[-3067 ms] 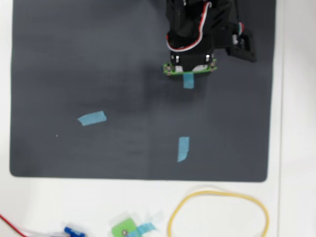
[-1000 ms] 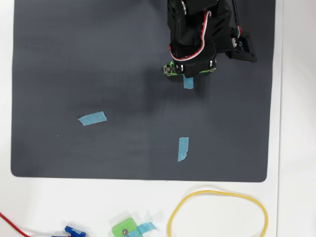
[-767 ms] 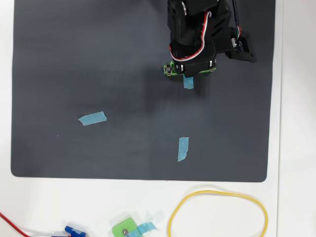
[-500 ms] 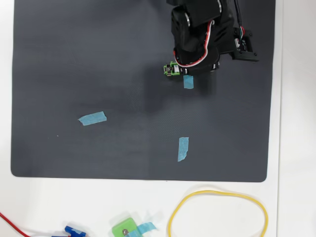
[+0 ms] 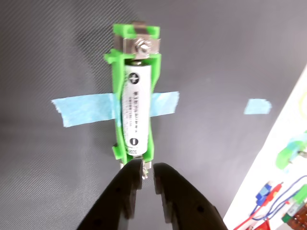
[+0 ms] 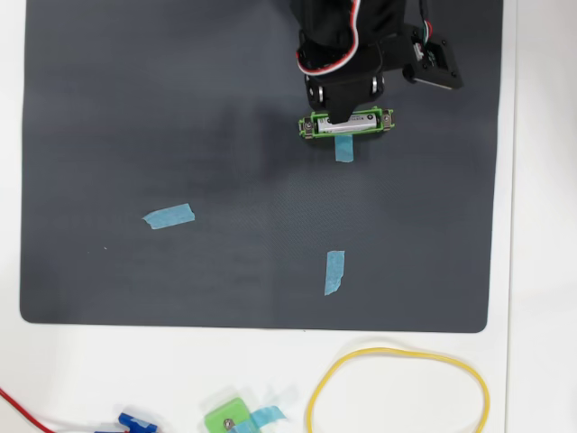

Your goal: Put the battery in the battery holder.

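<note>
On the dark grey mat's one-o'clock area, the white-silvery cylindrical battery (image 5: 134, 109) lies inside the narrow bright-green plastic battery holder (image 5: 117, 86), the black two-finger gripper (image 5: 148, 168) nearly closed, empty, over its twelve-o'clock side.

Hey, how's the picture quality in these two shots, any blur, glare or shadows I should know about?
Wrist view: the battery and battery holder are sharp, its print visible though too small to read; the gripper is close and soft-edged. Overhead view: even light, slight softness, no strong glare; a faint shadow on the dark mat left of the holder; the white table is bright.
</note>
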`<state>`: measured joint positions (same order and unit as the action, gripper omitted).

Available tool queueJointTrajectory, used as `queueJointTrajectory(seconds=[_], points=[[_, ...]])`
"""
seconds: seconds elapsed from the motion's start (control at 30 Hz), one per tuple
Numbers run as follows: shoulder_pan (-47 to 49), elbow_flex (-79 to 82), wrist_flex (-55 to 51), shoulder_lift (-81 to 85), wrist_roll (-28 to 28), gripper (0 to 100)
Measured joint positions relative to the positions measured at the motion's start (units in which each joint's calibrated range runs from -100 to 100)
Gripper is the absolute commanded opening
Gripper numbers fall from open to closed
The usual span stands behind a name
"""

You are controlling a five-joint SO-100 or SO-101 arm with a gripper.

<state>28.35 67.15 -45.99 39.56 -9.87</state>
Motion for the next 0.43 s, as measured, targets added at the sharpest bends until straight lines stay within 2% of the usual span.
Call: queueJointTrajectory(seconds=[0.13, 0.43], points=[[-1.9, 6.4, 0.0, 12.8, 2.8, 0], [-20.9, 16.2, -0.1, 38.0, 3.4, 0]])
